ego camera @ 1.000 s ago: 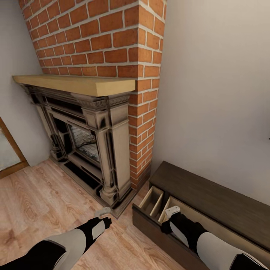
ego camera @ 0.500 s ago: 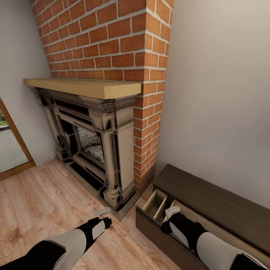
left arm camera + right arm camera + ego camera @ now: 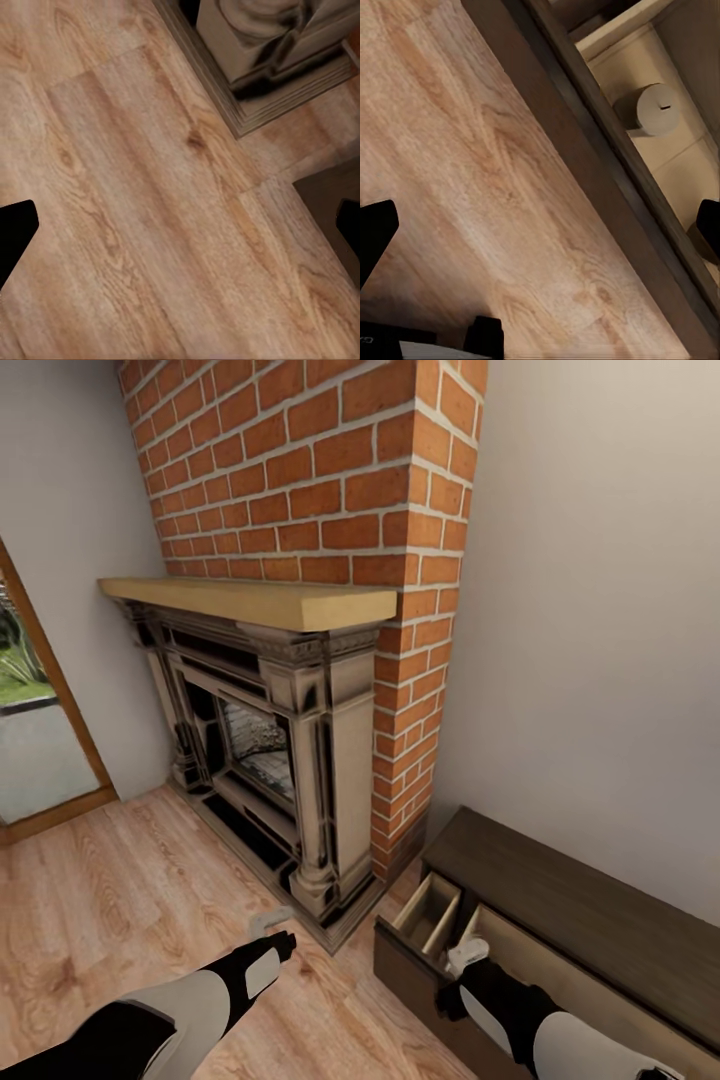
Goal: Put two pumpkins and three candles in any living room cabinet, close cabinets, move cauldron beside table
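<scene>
1. Along the right-hand wall, one cabinet (image 3: 590, 905) is sitting low and dark brown with its drawer pulled open, the pale wood insides showing two compartments split by a divider near the end closest to the brick chimney (image 3: 330, 490).
2. Beside that end of the cabinet, one fireplace (image 3: 270, 730) with a pale wooden mantel (image 3: 255, 600) is standing against the chimney, its base meeting the plank floor (image 3: 110, 900).
3. At the far left edge of the head view, one glass door with a wooden frame (image 3: 45, 700) is showing greenery outside.
4. Over the floor, the left arm is reaching forward and low, its black forearm pointing toward the corner of the fireplace base; the left gripper (image 3: 180, 232) is hanging above bare boards with its two dark fingertips (image 3: 15, 232) spread wide apart, holding nothing.
5. Over the front edge of the open drawer, the right arm is stretching forward from the lower right, its wrist lying above the drawer front; the right gripper (image 3: 540, 232) is spread wide too, one fingertip (image 3: 375, 232) over the floor and the other over the drawer's inside, gripping nothing.
6. Inside the drawer, one candle (image 3: 652, 109) is standing upright on the pale bottom, near the divider and just behind the drawer front, a short wick on its flat top.
</scene>
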`<state>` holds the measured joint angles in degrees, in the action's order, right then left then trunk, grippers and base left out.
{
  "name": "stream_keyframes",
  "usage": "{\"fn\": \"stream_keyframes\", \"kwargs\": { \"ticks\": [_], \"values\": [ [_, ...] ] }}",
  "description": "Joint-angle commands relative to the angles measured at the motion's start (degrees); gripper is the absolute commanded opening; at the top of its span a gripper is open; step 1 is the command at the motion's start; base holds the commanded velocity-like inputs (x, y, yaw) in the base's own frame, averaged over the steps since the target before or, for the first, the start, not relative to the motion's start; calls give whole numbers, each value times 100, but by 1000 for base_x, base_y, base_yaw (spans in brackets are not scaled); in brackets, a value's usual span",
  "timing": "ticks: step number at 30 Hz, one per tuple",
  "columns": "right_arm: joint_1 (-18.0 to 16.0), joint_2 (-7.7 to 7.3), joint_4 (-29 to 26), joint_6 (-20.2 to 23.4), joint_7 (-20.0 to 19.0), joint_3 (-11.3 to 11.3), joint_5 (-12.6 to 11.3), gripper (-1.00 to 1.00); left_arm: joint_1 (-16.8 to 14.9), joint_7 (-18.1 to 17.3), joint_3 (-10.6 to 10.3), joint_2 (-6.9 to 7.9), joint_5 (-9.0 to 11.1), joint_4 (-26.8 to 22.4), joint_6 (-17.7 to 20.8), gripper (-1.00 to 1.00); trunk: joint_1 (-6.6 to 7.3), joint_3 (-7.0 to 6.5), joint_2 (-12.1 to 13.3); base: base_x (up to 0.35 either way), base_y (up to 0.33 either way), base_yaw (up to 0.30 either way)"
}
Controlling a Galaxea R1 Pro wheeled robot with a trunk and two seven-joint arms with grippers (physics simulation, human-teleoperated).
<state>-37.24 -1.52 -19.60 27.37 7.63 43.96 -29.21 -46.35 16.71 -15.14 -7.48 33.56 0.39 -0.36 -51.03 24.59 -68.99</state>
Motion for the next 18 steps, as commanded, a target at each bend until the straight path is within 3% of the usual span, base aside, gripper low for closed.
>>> {"fn": "stream_keyframes", "kwargs": {
  "ticks": [1,5,9,14,16,18],
  "values": [
    [30,-11,6,-6,48,43,-59,100,-5,16,-48,-2,45,4,-7,100,0,-2,-4,0,0,156],
    [148,-30,220,-266,73,42,-59,100,13,-91,-47,1,43,47,-15,100,0,-35,-4,0,0,160],
    [194,-49,582,-551,31,42,-65,100,117,-457,-43,112,46,90,-3,100,0,-68,-4,0,16,169],
    [367,-76,944,-1109,-13,48,-61,100,211,-600,-32,195,101,101,0,100,0,-107,-4,0,162,175],
    [470,-84,1051,-1525,-22,46,-59,100,266,-634,18,319,344,103,-2,100,0,-122,-4,-8,267,177],
    [487,-89,1073,-1601,-31,44,-61,100,293,-639,29,354,482,107,-9,100,0,-138,-4,-55,283,178]
  ]
}}
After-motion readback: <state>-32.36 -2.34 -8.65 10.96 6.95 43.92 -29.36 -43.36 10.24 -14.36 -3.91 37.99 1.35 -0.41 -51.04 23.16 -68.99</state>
